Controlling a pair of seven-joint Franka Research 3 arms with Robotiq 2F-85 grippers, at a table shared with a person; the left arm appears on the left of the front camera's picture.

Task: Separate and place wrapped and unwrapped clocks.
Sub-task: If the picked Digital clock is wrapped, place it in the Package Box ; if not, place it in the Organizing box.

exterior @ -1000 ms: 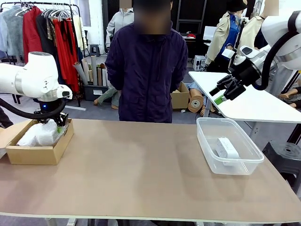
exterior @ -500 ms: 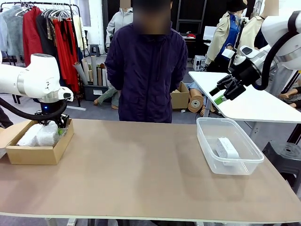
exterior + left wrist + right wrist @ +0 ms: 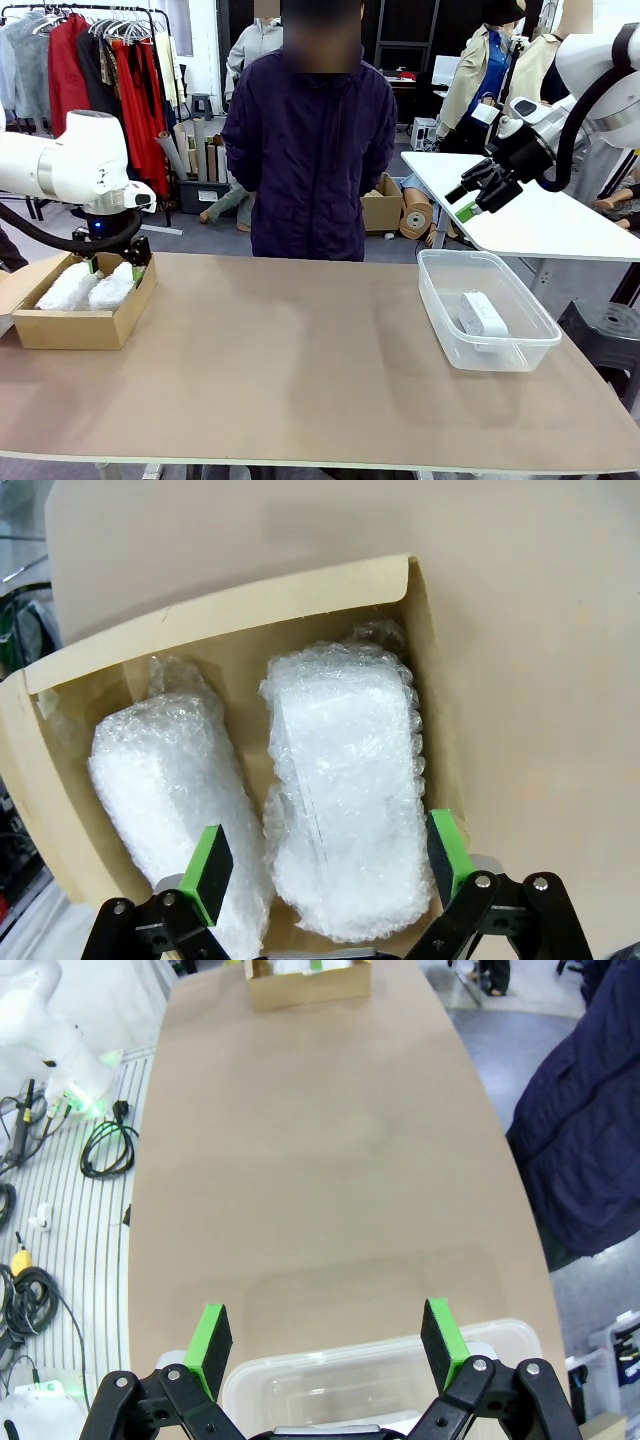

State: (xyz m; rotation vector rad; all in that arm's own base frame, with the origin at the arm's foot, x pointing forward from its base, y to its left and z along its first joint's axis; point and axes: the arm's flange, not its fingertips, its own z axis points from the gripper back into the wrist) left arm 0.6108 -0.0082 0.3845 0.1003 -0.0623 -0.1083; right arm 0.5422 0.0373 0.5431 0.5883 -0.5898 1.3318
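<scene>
Left gripper point(image 3: 325, 865) hangs jaws wide right above the cardboard box point(image 3: 75, 325), two bubble-wrapped clocks point(image 3: 345, 780) lying side by side inside it. Bare white clock point(image 3: 482, 314) sits in the clear tub point(image 3: 520, 345), well right of the box; right gripper point(image 3: 328, 1338) jaws wide, above that tub

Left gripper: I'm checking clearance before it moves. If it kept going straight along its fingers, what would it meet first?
Probably the wrapped clock lying between its open fingers, in the cardboard box; the left gripper hangs just above.
</scene>
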